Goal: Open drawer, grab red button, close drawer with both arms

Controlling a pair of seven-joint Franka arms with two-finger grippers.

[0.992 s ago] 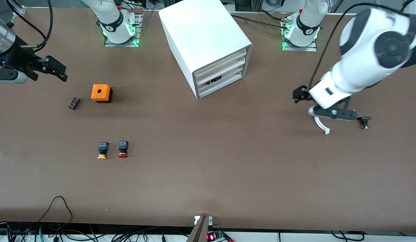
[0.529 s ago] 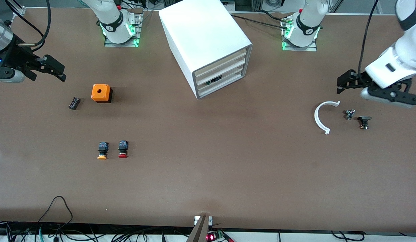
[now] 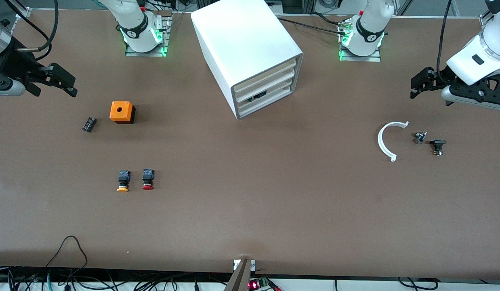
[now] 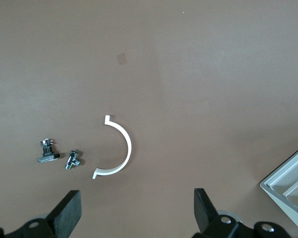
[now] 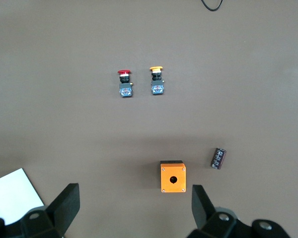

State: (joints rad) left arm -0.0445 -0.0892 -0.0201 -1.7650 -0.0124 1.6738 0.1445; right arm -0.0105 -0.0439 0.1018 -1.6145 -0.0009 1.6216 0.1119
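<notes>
drawer unit (image 3: 254,56): all drawers shut | red button (image 3: 148,179): on table beside yellow button (image 3: 123,180) | left gripper (image 3: 425,83), right gripper (image 3: 56,79): spread wide, empty, aloft at table ends | fits either end of task

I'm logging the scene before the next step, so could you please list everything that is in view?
Drawer cabinet: one, white, between the arm bases; drawers shut.
Orange box: one, with a hole on top, toward the right arm's end.
Black cylinder: one, beside the orange box.
Red button: one, nearer the front camera than the orange box.
Yellow button: one, beside the red button.
Curved strip: one, white, toward the left arm's end.
Small metal parts: two, dark, beside the strip.
Table: one, brown.
Left gripper: open, above the strip.
Right gripper: open, over the table by the orange box.
</notes>
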